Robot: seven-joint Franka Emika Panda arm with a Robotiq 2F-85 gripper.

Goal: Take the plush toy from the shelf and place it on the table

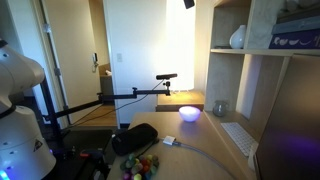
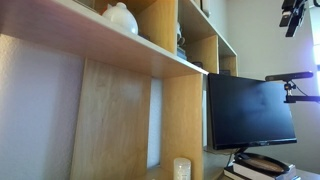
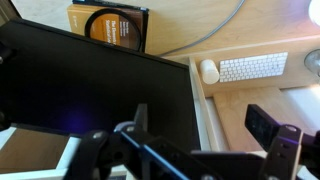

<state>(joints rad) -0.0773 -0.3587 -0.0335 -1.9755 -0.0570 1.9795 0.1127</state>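
The plush toy does not show in any view. The pale-wood shelf (image 1: 262, 75) stands at the right and fills an exterior view (image 2: 120, 100). My gripper (image 3: 203, 125) is open and empty. It hangs high above the tan table (image 3: 250, 100), over the black monitor's (image 3: 90, 90) edge. It shows at the top edge in both exterior views (image 1: 187, 3) (image 2: 293, 12), away from the shelf compartments.
A smooth white vase (image 1: 238, 38) (image 2: 122, 17) stands on an upper shelf. On the table are a glowing bowl (image 1: 189, 113), a white keyboard (image 3: 252, 68), a black pouch (image 1: 133, 138) and coloured balls (image 1: 140, 167). A black arm stand (image 1: 140, 93) crosses the middle.
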